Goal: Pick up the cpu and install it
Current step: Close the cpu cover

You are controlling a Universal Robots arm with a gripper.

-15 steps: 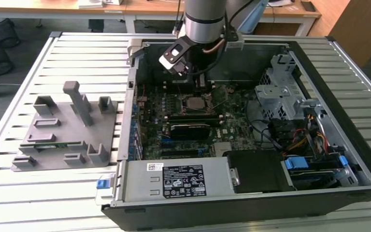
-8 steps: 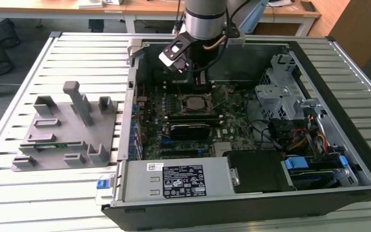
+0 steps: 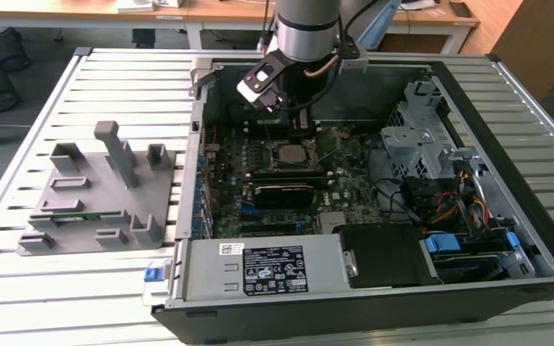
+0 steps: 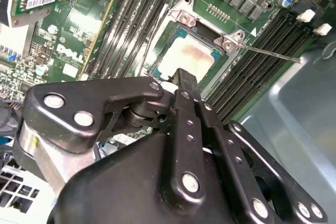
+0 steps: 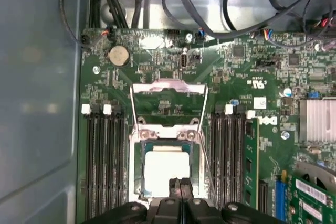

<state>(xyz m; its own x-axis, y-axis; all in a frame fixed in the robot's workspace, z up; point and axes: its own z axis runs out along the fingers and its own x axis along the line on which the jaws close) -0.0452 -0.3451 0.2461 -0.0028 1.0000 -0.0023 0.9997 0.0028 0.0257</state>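
Silver cpu [image 5: 165, 169] sits in its socket [image 5: 136, 156], edge hidden by closed fingers [image 5: 174, 190].

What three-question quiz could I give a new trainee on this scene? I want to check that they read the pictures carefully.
1. True or false: the cpu lies in the motherboard socket.
2. The socket's metal frame is: A) closed over the cpu; B) hinged open; C) lying on the table.
3. Fill in: the grey fixture stands on the exterior view's ____ of the computer case.
Key: 1 true; 2 B; 3 left.
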